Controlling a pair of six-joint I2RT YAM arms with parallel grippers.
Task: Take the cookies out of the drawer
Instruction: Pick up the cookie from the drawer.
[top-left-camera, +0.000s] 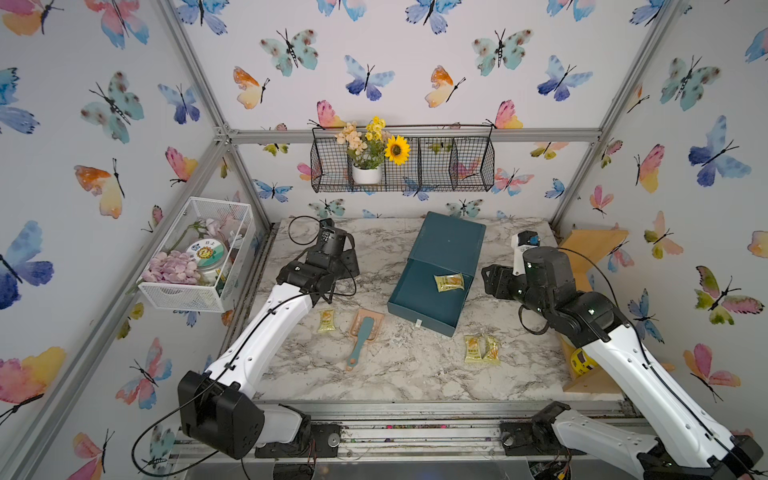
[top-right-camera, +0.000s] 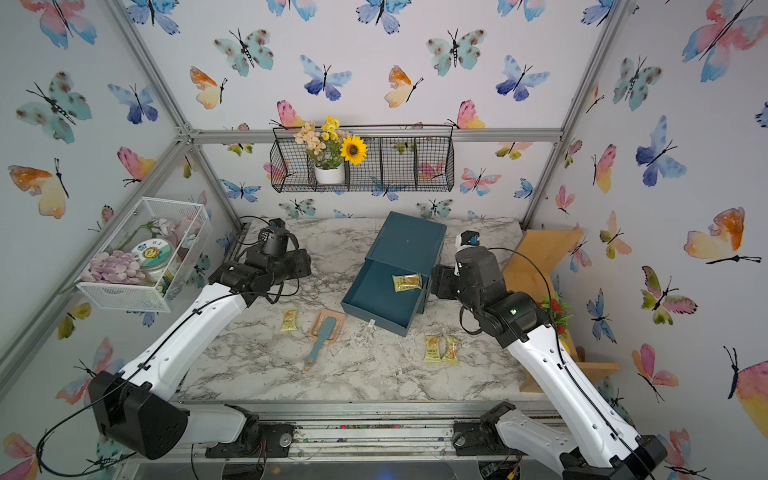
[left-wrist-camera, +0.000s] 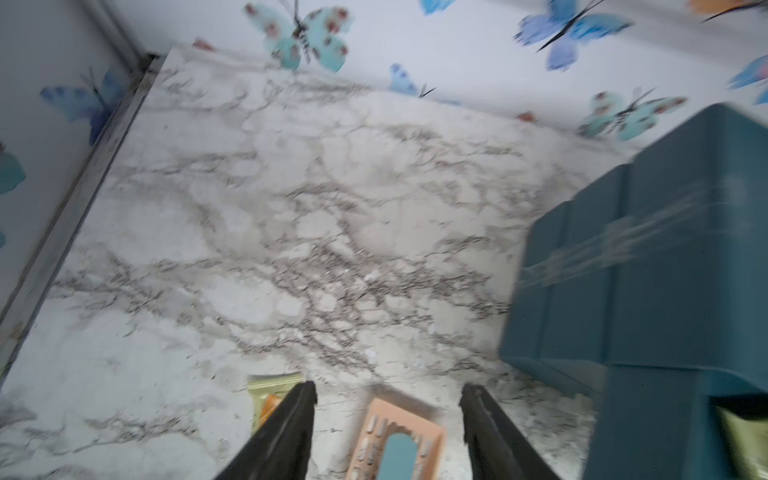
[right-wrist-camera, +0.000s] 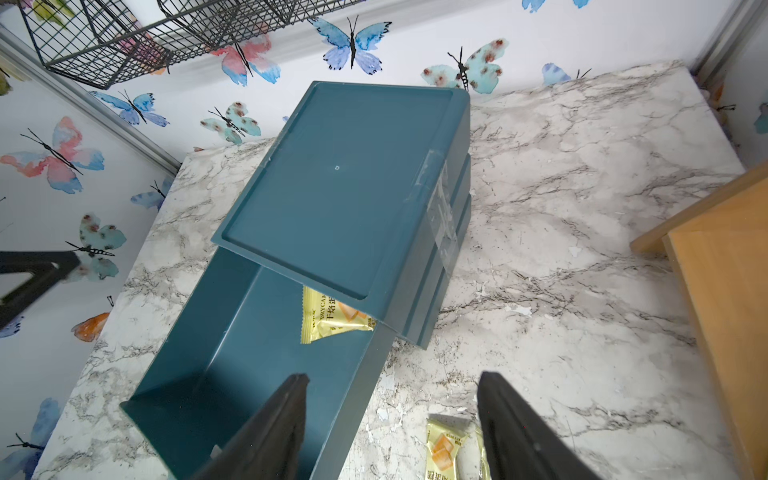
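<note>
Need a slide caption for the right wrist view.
Open right hand by the open drawer; one cookie inside, two cookies on the table.

In both top views we look down from high over the front edge toward the back wall (top-left-camera: 532, 174), far enough to hold the whole marble table (top-left-camera: 415, 374) — two nearly equal pictures. From the left wrist we sit low and close, facing across the table to the side of the teal drawer unit (left-wrist-camera: 673, 270). From the right wrist we look steeply down into its open drawer (right-wrist-camera: 232, 332), which the top views share.
</note>
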